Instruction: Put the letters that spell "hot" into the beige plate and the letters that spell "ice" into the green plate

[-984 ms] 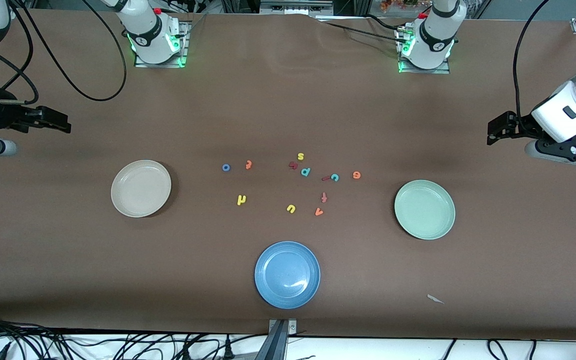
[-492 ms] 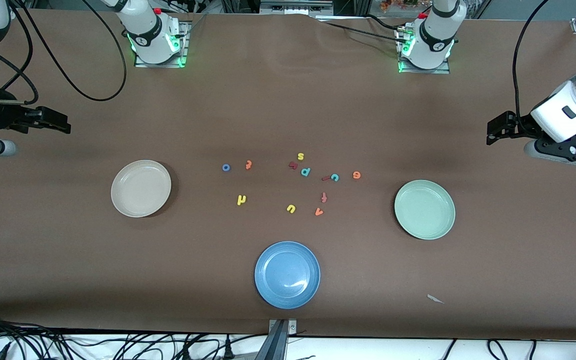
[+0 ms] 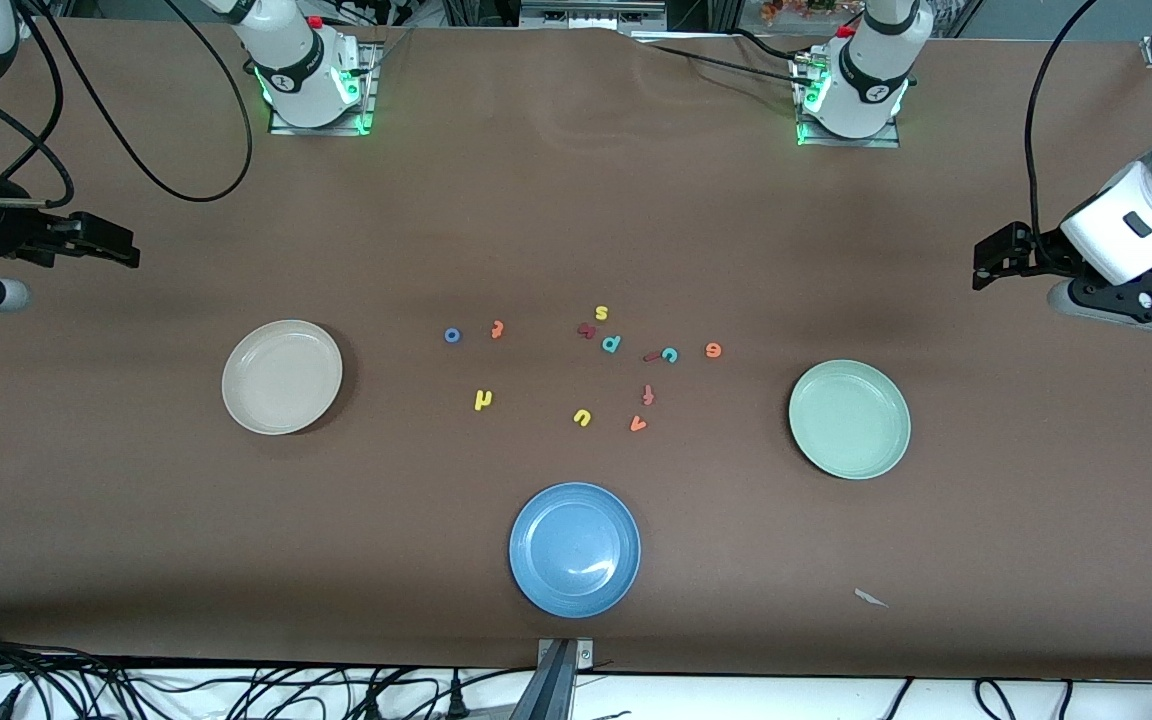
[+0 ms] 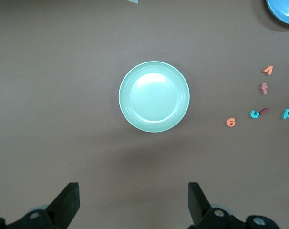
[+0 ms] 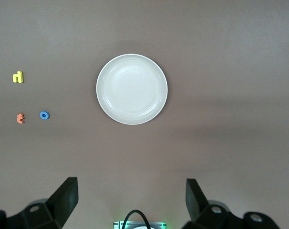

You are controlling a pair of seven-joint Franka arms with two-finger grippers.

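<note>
1. Left gripper (image 3: 984, 262) is hanging in the air over bare table at the left arm's end, fingers (image 4: 68, 202) spread wide, nothing between them. Only the fingertips are showing in the left wrist view; the rest is cut off.
2. Right gripper (image 3: 126, 247) is hanging over bare table at the right arm's end, fingers (image 5: 66, 195) wide apart too, holding nothing. Arm body is partly running out of the front view.
3. Beige plate (image 3: 282, 377) is sitting toward the right arm's end, w/ nothing in it. Green plate (image 3: 849, 419) is sitting toward the left arm's end, also holding nothing.
4. "Hot" letters are lying loose on the table btwn the plates: blue o (image 3: 452, 335), orange t (image 3: 497, 329) just beside it, yellow h (image 3: 482, 400) nearer the front camera than both.
5. "Ice" letters: teal c (image 3: 670, 354) w/ dark red i (image 3: 652, 356) touching or nearly touching it, can't tell which; orange e (image 3: 713, 350) near them toward the green plate.
6. Others are lying mixed in: yellow s (image 3: 601, 312), teal p (image 3: 612, 344), a dark red piece (image 3: 586, 330) too small to read, red f (image 3: 648, 395), yellow u (image 3: 581, 417), orange v (image 3: 638, 424).
7. Blue plate (image 3: 574, 549) is lying nearest the front camera; only its edge is showing in the left wrist view.
8. A small pale scrap (image 3: 871, 598) is lying near the table's front edge; can't tell what it is.
</note>
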